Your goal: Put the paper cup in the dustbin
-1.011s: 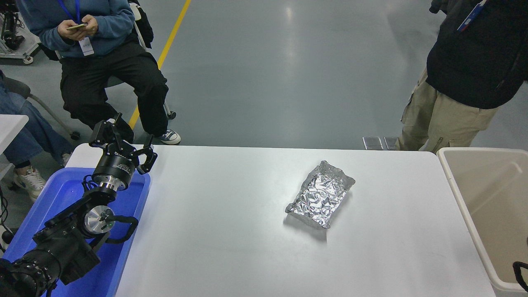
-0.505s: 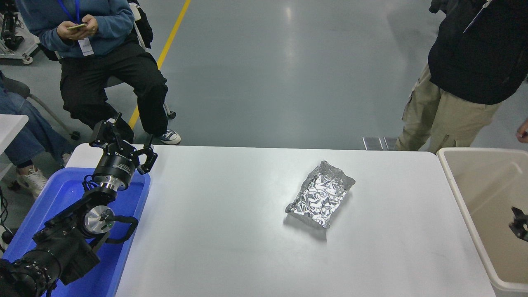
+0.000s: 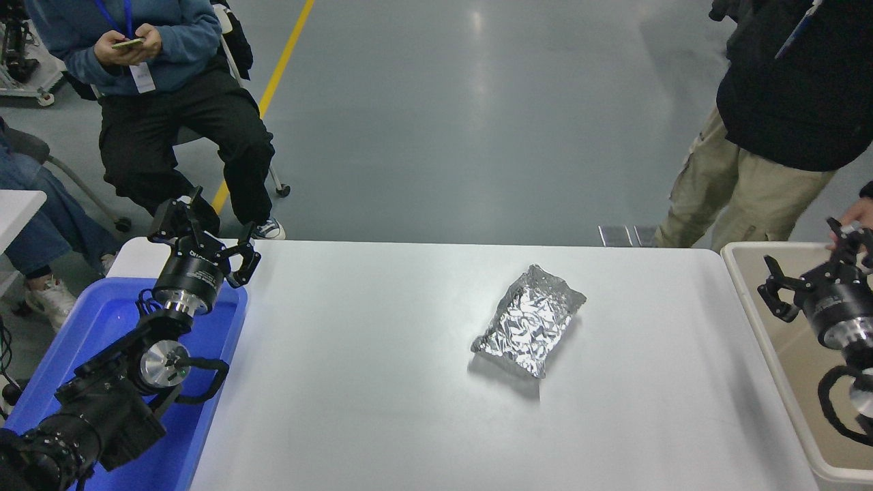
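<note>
The paper cup is not visible anywhere in the head view. The beige dustbin [image 3: 788,389] stands at the table's right end, cut off by the picture's edge. My right gripper [image 3: 808,262] is open and empty, held above the dustbin's far part, fingers pointing away from me. My left gripper [image 3: 204,235] is open and empty, parked at the lower left over the blue tray [image 3: 102,320].
A crinkled silver foil packet [image 3: 528,320] lies on the white table [image 3: 382,354], right of centre. A person's hand [image 3: 856,215] is close behind my right gripper. That person stands at the far right; another sits at the far left.
My right arm has risen into view from the lower right edge and now holds its gripper over the dustbin. The standing person's hand has come close to it. The left arm has not moved.
</note>
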You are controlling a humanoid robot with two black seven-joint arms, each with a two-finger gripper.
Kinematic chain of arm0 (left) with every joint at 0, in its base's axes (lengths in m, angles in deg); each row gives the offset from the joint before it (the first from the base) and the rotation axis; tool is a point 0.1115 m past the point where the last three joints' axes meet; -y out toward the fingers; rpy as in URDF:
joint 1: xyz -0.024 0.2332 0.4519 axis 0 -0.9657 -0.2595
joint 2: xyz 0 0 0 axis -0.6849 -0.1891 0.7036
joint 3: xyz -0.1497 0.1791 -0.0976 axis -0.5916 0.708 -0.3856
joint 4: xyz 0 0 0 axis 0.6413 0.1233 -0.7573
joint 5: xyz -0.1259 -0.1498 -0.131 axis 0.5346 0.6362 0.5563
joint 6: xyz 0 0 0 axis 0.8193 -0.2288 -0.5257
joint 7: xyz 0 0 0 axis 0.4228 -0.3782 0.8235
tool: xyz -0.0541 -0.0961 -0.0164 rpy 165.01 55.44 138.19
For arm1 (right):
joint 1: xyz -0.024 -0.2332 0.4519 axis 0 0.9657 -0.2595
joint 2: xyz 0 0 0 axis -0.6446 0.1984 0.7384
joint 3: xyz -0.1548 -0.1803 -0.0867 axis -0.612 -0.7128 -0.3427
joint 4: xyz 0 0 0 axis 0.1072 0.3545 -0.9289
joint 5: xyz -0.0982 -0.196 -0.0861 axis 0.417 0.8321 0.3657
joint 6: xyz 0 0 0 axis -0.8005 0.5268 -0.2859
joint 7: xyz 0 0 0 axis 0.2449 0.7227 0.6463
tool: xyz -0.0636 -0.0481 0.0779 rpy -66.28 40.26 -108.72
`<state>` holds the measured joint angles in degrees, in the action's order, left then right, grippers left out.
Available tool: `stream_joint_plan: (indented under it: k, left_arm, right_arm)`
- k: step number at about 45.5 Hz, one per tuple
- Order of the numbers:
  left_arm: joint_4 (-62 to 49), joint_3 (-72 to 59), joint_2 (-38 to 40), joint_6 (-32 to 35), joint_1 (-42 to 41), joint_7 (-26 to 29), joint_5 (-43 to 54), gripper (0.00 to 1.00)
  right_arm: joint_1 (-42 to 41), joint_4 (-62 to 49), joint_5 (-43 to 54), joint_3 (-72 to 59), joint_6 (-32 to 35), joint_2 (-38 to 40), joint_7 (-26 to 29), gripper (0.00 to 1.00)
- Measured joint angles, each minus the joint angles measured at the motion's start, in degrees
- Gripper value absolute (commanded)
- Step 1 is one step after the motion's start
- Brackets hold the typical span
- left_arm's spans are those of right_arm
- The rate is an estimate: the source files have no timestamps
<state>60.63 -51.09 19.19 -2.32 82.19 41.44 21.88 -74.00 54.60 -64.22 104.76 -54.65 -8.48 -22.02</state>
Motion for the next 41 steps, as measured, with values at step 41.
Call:
stream_joint_plan:
  k: [41]
  left_arm:
    - [0.02,0.00,0.00,0.00,0.00,-0.01,0.00,1.00]
  right_arm:
    - [6.27,8.60,36.47,22.28,-2.91,-20.44,-1.77,1.00]
